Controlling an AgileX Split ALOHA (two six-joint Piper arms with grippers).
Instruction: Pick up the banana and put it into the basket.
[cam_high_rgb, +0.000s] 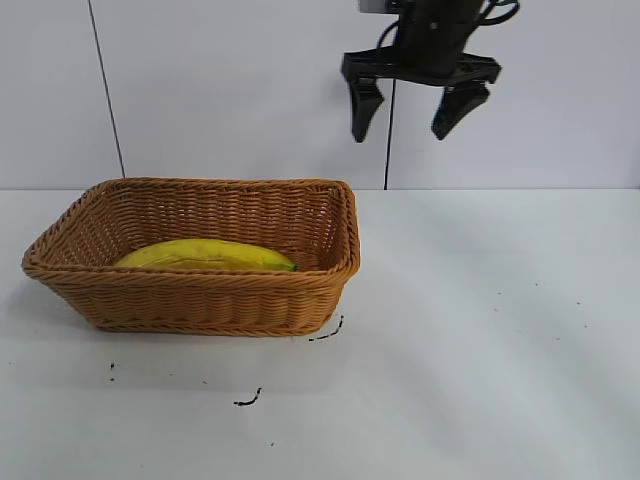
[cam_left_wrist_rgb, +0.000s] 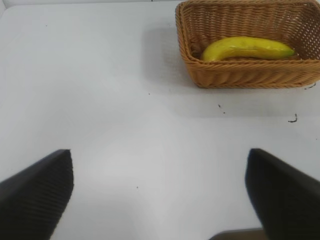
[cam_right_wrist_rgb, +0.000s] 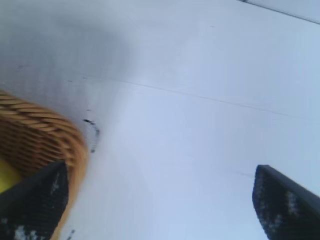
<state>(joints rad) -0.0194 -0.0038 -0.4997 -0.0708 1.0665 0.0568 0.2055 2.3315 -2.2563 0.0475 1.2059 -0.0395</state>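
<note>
The yellow banana (cam_high_rgb: 205, 254) lies flat inside the tan woven basket (cam_high_rgb: 200, 300) at the table's left. It also shows in the left wrist view (cam_left_wrist_rgb: 247, 48) inside the basket (cam_left_wrist_rgb: 240, 75). My right gripper (cam_high_rgb: 405, 125) hangs high above the table, just right of the basket's right end, open and empty. In the right wrist view the basket's corner (cam_right_wrist_rgb: 45, 137) and a sliver of banana (cam_right_wrist_rgb: 7, 177) show beside the open gripper (cam_right_wrist_rgb: 160, 200). My left gripper (cam_left_wrist_rgb: 160, 195) is open and empty over bare table, well away from the basket; it is outside the exterior view.
The white table (cam_high_rgb: 480, 330) has small dark marks near the basket's front right corner (cam_high_rgb: 325, 333) and in front of it (cam_high_rgb: 248, 400). A white wall stands behind, with a dark cable (cam_high_rgb: 388, 150) hanging down it.
</note>
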